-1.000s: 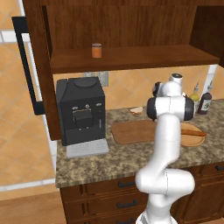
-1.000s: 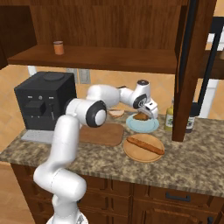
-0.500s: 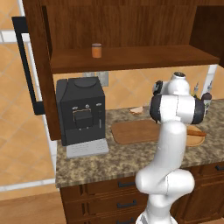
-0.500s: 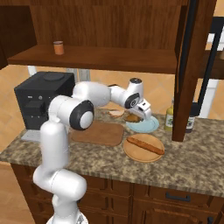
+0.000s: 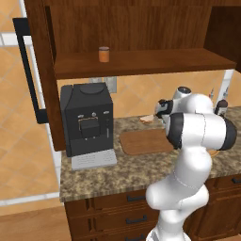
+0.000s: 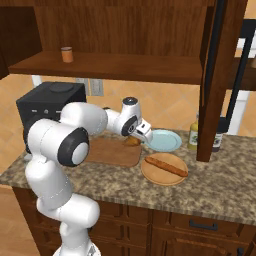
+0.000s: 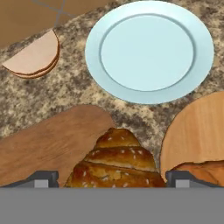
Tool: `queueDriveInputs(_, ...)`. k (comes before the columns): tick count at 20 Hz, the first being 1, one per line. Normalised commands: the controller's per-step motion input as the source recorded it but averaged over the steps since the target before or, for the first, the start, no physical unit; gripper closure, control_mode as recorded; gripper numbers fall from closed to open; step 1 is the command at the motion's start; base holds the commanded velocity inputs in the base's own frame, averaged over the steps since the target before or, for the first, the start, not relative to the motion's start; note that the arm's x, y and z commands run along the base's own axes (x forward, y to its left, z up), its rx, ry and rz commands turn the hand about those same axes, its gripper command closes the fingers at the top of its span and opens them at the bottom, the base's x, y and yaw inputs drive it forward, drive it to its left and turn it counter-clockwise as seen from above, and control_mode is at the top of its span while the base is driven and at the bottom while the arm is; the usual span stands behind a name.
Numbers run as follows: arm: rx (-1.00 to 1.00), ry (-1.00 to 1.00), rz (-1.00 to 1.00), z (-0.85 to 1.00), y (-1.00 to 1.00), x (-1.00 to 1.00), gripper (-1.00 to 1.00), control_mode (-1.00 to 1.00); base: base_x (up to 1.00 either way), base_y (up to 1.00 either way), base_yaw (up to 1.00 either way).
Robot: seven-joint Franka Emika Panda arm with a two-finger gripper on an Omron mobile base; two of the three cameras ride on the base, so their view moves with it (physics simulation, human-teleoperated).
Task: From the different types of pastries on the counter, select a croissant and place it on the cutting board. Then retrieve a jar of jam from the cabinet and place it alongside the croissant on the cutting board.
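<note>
The golden-brown croissant (image 7: 116,159) sits between my gripper's (image 7: 113,177) two finger tips, filling the gap from one to the other. From the right base view, my gripper (image 6: 135,137) holds the croissant (image 6: 132,142) low over the right end of the cutting board (image 6: 107,152); whether it touches the wood I cannot tell. That board (image 5: 143,141) lies on the granite counter (image 6: 215,180). The jar of jam (image 5: 104,54) (image 6: 66,54) stands alone on the shelf of the dark wooden cabinet (image 5: 141,28).
An empty light blue plate (image 7: 148,48) (image 6: 165,140) lies just right of the board. A round wooden plate (image 6: 150,172) carries a long orange pastry (image 6: 166,166). A pale tan flat piece (image 7: 33,57) lies behind the board. The coffee machine (image 5: 87,120) stands left, bottles (image 6: 193,136) right.
My gripper has swung left from over the blue plate to the board's right end, and the croissant has come with it, leaving the plate empty.
</note>
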Motion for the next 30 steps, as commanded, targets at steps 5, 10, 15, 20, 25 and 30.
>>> queueDriveInputs(5, 0.0, 0.0, 0.04, 0.0, 0.53, -0.26, 1.0, -1.0, 0.0, 0.0, 0.0)
queueDriveInputs(10, 0.0, 0.02, 0.0, -0.11, 0.18, 0.43, 1.0, -1.0, 0.0, 0.0, 0.0)
queueDriveInputs(15, 0.0, 0.02, 0.0, -0.09, -0.03, 0.16, 1.0, -1.0, 0.0, 0.0, 0.0)
queueDriveInputs(20, 0.0, 0.01, 0.0, -0.23, -0.02, 0.0, 1.0, -1.0, 0.0, 0.0, 0.0)
queueDriveInputs(25, 0.0, 0.0, 0.02, -0.48, 0.0, 0.0, 1.0, -1.0, 0.0, 0.0, 0.0)
queueDriveInputs(30, 0.0, -0.01, 0.02, -0.4, 0.0, 0.0, 1.0, -1.0, 0.0, 0.0, 0.0)
